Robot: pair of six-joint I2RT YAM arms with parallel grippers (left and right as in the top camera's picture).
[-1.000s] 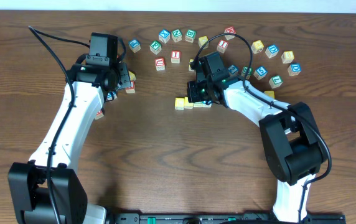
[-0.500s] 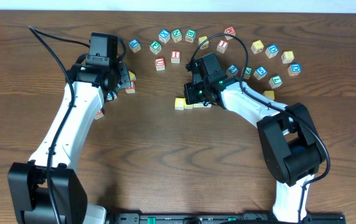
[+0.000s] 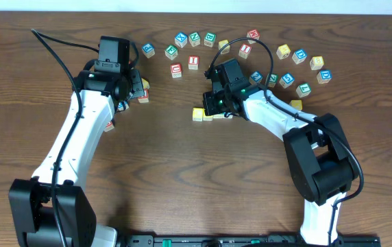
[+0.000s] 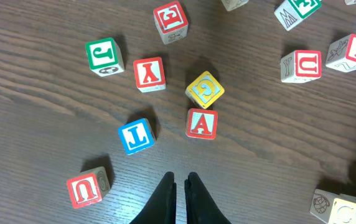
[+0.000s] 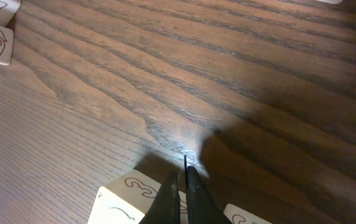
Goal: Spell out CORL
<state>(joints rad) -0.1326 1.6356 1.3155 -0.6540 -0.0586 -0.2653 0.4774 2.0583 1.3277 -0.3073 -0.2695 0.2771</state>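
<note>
Several lettered wooden blocks lie in an arc at the back of the table, among them a blue one [image 3: 181, 39] and a red one [image 3: 194, 62]. A short row of yellow-cream blocks [image 3: 197, 114] lies mid-table. My right gripper [image 3: 214, 104] is shut and empty, its tips low over that row. In the right wrist view the fingers [image 5: 182, 179] sit over a cream block marked 3 [image 5: 128, 196]. My left gripper [image 3: 133, 89] is shut and empty. In the left wrist view its fingers [image 4: 180, 182] are just below a red A block [image 4: 201, 123] and a yellow G block [image 4: 205, 89].
The left wrist view shows a blue block [image 4: 135, 135], a red U [image 4: 88, 186], a red Y [image 4: 149, 73], a green J [image 4: 104, 56] and a second red U [image 4: 302, 65]. More blocks lie at the far right [image 3: 325, 75]. Bare wood fills the front half.
My right gripper has shifted slightly to the left over the yellow row. The left arm and the blocks have not visibly moved.
</note>
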